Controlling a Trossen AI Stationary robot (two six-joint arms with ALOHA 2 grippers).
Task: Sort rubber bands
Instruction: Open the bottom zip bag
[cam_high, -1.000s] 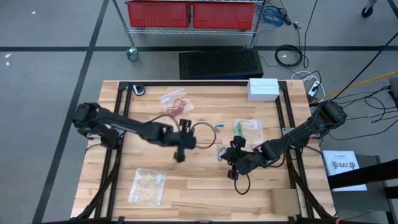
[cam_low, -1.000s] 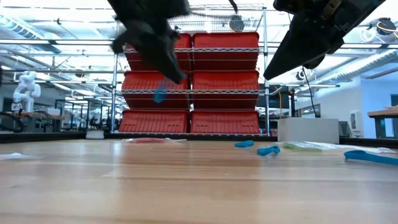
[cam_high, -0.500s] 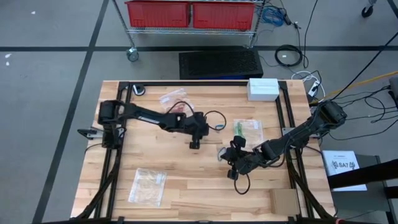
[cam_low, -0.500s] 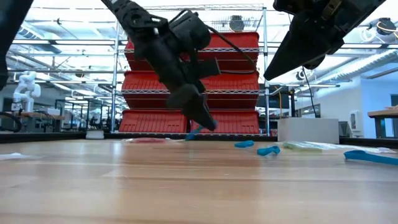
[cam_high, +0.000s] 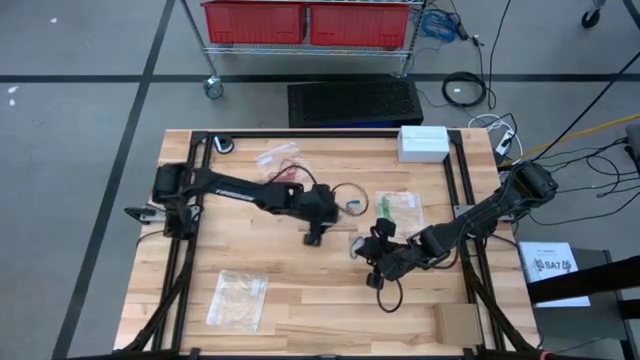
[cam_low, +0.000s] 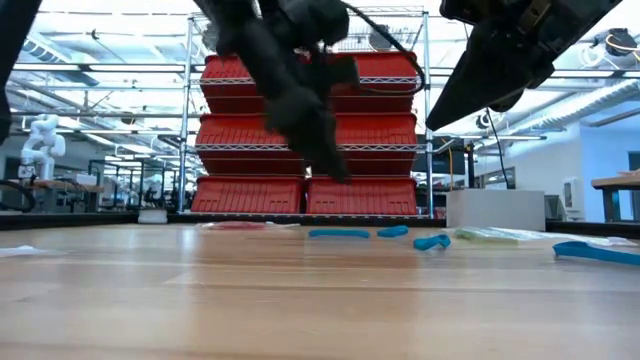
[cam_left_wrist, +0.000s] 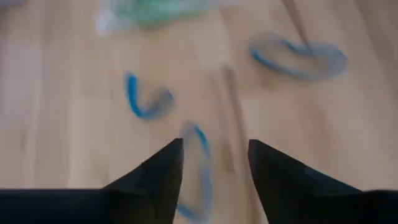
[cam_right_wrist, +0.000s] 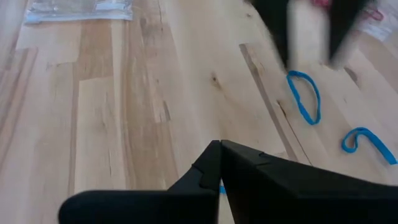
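Observation:
My left gripper (cam_high: 317, 233) hangs open above the middle of the table. A blue rubber band (cam_left_wrist: 195, 169) lies flat on the wood below the gap between its fingers; in the low view this band (cam_low: 338, 233) is clear of the fingers (cam_low: 322, 160). Two more blue rubber bands (cam_left_wrist: 147, 101) (cam_left_wrist: 298, 53) lie just beyond it. Others show in the low view (cam_low: 432, 241) (cam_low: 595, 252). My right gripper (cam_right_wrist: 219, 148) is shut and empty, held above the table right of centre (cam_high: 368, 268).
A bag with red bands (cam_high: 283, 163) lies at the far side. One with green bands (cam_high: 400, 208) lies right of centre, and a clear bag (cam_high: 237, 298) lies near left. A white box (cam_high: 423, 142) stands at the far right. Black cables loop by both wrists.
My left gripper has carried a blue rubber band toward the table's right edge and down close to the wood, then opened and let it go. The band now lies flat on the table, and the gripper has risen a little above it.

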